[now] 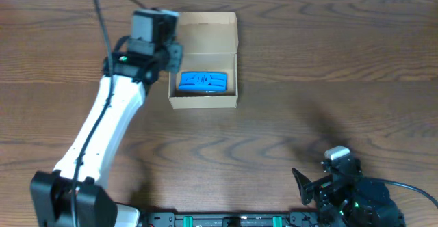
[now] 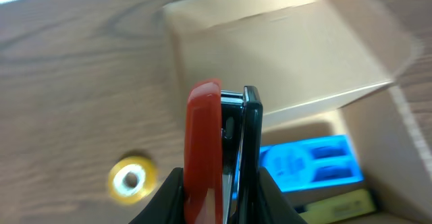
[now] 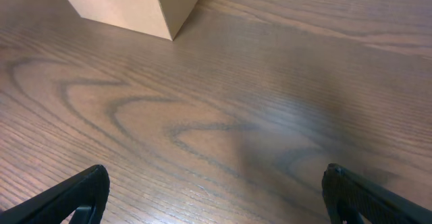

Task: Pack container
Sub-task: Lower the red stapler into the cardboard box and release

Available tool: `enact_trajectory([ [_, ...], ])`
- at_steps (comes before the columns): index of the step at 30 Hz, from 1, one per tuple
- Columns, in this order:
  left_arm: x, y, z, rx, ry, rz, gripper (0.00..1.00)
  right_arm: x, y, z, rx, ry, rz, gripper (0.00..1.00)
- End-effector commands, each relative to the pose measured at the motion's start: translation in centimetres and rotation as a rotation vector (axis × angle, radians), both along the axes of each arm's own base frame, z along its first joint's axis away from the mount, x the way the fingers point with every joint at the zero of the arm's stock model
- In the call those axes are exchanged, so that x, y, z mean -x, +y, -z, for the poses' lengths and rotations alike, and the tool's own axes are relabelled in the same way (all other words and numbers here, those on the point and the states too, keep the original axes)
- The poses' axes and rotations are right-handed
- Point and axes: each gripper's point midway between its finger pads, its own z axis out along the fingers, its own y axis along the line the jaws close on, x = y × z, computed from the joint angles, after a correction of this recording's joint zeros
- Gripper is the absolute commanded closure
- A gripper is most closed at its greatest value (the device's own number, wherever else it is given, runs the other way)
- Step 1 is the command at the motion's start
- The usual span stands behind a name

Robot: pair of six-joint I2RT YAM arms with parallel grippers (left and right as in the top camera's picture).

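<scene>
Left gripper (image 2: 233,99) clenched, holding a red and black object, beside the cardboard box (image 2: 290,55) holding a blue plastic piece (image 2: 314,160); next, probably: open in the cardboard box; right gripper (image 3: 216,190) released.

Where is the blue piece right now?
In the overhead view, the blue piece lies inside the open box, which sits left of centre toward the far side of the table.

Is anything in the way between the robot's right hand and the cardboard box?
No, nothing I can see. Only bare wooden table lies between the open right gripper and the cardboard box. The box's lid is open too.
</scene>
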Motion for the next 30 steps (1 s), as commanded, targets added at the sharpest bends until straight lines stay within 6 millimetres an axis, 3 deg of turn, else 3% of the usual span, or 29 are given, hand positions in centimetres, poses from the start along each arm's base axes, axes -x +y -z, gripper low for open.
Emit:
enact_trajectory([
  [1, -0.6, -2.6, 1.8, -0.008, 0.043, 0.046, 0.9, -0.1, -0.3, -0.1, -0.005, -0.002, 0.022, 0.01],
  [7, 0.0, -6.7, 5.6, -0.024, 0.143, 0.139, 0.9, -0.1, -0.3, -0.1, -0.005, -0.002, 0.022, 0.01],
  [12, 0.8, -8.4, 8.3, -0.027, 0.208, 0.183, 0.9, -0.1, -0.3, 0.0, -0.005, -0.002, 0.022, 0.01],
  [30, 1.7, -8.6, 11.5, -0.061, 0.293, 0.194, 0.86, -0.1, -0.3, -0.1, -0.005, -0.002, 0.022, 0.01],
])
